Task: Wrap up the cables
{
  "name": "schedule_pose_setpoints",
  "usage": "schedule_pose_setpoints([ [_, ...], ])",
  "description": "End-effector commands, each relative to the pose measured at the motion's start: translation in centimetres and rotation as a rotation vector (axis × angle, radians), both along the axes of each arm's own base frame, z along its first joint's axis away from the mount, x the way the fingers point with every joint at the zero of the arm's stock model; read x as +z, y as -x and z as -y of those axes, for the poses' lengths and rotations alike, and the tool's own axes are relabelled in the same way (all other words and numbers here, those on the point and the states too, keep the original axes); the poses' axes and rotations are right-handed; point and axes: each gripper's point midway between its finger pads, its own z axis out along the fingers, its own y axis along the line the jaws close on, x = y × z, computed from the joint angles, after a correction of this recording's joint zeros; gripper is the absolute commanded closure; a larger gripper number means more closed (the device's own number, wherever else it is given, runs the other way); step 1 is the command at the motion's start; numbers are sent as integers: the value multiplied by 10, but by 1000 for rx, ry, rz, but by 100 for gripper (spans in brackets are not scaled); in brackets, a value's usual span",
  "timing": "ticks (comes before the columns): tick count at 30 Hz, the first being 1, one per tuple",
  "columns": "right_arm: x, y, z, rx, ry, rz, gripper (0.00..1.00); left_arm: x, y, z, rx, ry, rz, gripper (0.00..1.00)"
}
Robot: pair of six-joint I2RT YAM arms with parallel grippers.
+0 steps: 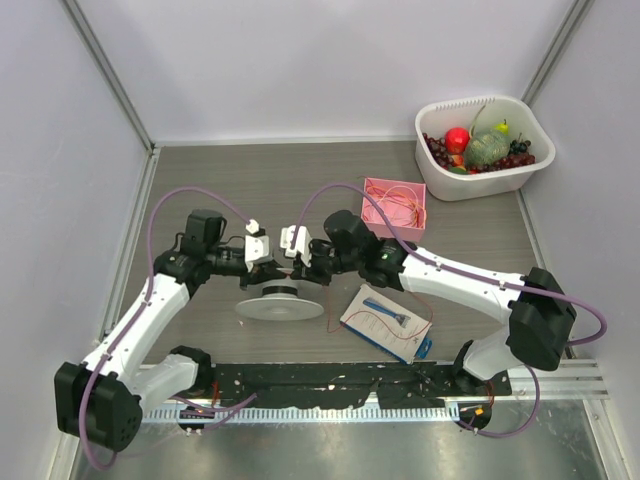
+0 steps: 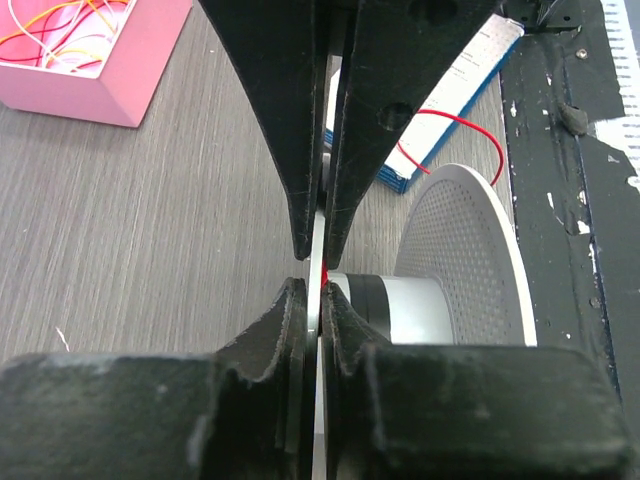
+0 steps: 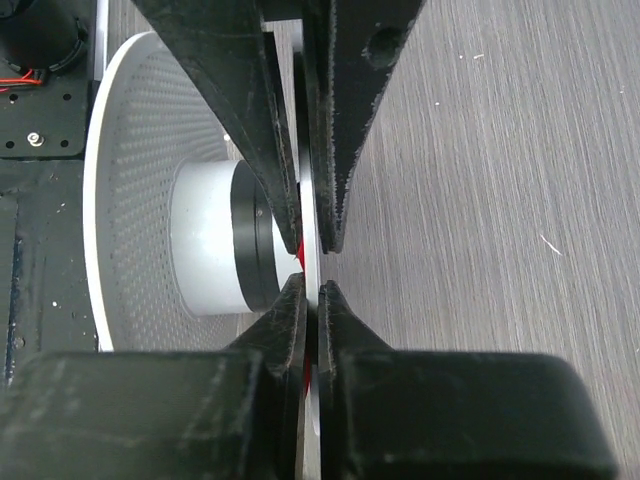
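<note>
A spool [image 1: 279, 304] with white perforated flanges is held in the air over the table's middle. My left gripper [image 1: 267, 274] and right gripper [image 1: 298, 274] meet over it from opposite sides. In the left wrist view the left gripper [image 2: 318, 286] is shut on the thin edge of the upper flange [image 2: 318, 245]. A bit of the red cable [image 2: 324, 274] shows at the fingertips. The right gripper [image 3: 310, 290] is shut on the same flange [image 3: 309, 215], with the red cable [image 3: 297, 256] pinched beside it. From the spool the cable [image 1: 418, 322] trails over a blue-edged card [image 1: 383, 320].
A pink box [image 1: 395, 207] holding loose red and yellow wire sits behind the right arm. A white tub [image 1: 484, 146] of toy fruit stands at the back right. A black strip [image 1: 330, 385] runs along the near edge. Walls enclose the table's left, back and right.
</note>
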Motion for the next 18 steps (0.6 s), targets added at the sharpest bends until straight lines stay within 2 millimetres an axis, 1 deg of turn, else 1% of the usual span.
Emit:
schedule_pose_setpoints([
  [1,24,-14,-6,-44,-76,38,99,25,2,4,-37,43,92,83],
  [3,24,-14,-6,-50,-77,39,99,25,3,4,-39,46,93,72],
  [4,25,-15,-5,-50,-78,38,99,24,3,4,-40,46,88,68],
  [6,25,-15,-7,-50,-85,35,99,24,2,4,-39,46,84,63],
  [7,25,-15,-7,-49,-85,33,99,23,2,5,-42,46,78,62],
  [12,26,-14,-8,-38,-89,33,99,21,-1,6,-40,44,67,62],
  [18,25,-12,-10,-30,-89,24,99,19,-6,9,-25,48,67,66],
])
